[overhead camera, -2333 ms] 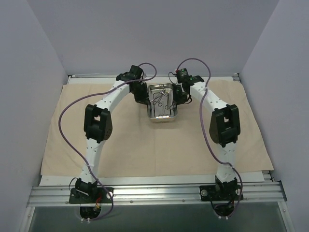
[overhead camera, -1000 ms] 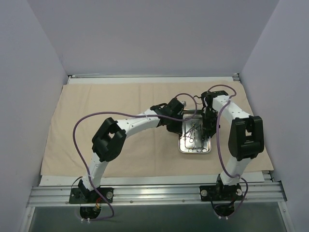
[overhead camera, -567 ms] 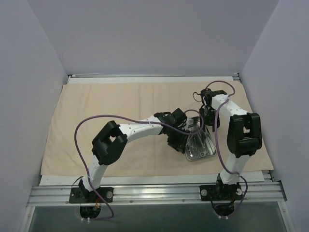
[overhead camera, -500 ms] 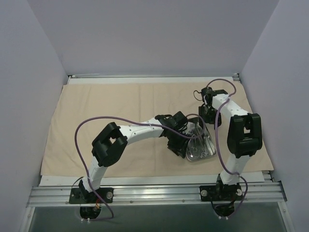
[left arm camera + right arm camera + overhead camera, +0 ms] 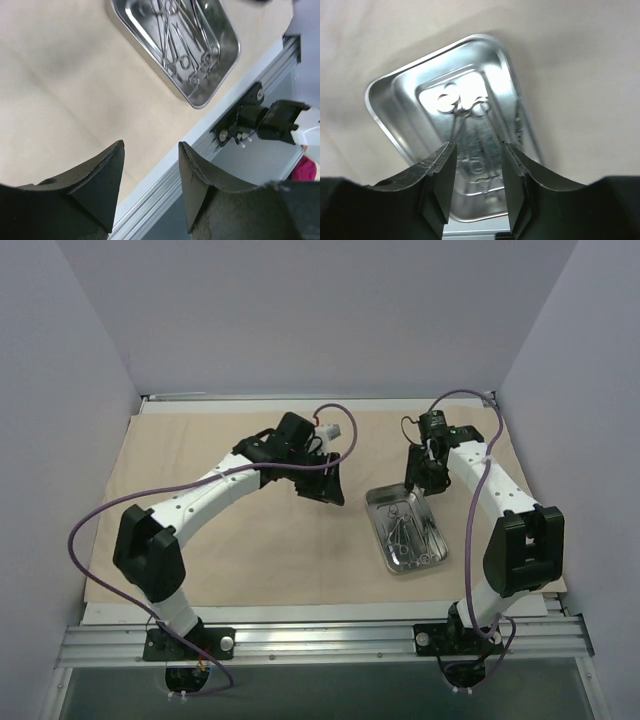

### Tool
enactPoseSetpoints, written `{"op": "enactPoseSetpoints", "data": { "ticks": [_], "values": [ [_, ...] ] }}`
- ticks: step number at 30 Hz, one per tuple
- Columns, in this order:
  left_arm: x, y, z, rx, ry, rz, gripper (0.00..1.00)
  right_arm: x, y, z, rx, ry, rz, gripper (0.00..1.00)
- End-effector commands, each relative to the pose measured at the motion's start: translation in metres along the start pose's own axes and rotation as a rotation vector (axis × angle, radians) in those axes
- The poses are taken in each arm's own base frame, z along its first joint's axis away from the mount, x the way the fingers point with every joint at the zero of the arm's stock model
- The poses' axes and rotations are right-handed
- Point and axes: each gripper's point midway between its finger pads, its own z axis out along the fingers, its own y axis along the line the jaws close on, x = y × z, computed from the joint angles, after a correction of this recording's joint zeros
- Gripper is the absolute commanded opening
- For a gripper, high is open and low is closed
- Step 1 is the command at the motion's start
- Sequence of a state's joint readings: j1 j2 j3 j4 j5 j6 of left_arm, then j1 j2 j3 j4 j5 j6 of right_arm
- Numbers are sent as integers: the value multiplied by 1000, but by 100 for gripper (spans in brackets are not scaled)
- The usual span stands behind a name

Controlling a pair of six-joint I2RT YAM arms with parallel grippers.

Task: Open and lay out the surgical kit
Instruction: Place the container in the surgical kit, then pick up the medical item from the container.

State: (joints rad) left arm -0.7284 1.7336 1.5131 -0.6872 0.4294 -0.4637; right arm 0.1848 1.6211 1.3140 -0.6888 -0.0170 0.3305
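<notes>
Steel tray (image 5: 383,502) sits on the beige wrapping cloth (image 5: 250,550), right of centre and skewed, its near end close to the cloth's front edge. Cloth lies spread flat over the counter (image 5: 330,611). Ring-handled forceps (image 5: 406,532) are heaped inside the tray, overlapping, with rings showing at either end of the pile. Left fingers (image 5: 97,175) apart, holding nothing, held above bare cloth to the left of the tray. Right fingers (image 5: 437,180) also apart and empty, over the far part of the tray, not touching it. Handling, by judgement: tray rigid, polished, likely slick; a pinch across one rim wall looks the only purchase, and lifted by one end it would probably tip its load. Forceps look light, stiff and thin. Shanks and rings cross, so drawing one may drag a neighbour. Best hold is probably across a shank just below the rings, where one rides proud of the pile. Cloth soft; it may ruck if the tray is shoved.
</notes>
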Motion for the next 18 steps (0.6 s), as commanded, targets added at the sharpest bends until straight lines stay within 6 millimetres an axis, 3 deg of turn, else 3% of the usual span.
{"op": "enactPoseSetpoints", "data": {
  "ticks": [1, 2, 6, 10, 18],
  "values": [
    [-19, 4, -34, -12, -83, -12, 56, 32, 27, 3, -84, 71, 95, 42],
    [-24, 9, -38, -14, -98, -39, 56, 36, 28, 6, -78, 77, 113, 48],
    [-30, 10, -41, 12, -105, -66, 56, 49, 21, 15, -24, 92, 160, 52],
    [-26, 12, -43, 20, -75, -56, 56, 56, 5, 16, 48, 118, 79, 50],
    [-23, 44, -58, 34, -89, -119, 56, 80, -16, 24, 114, 173, 12, 43]
  ]
}}
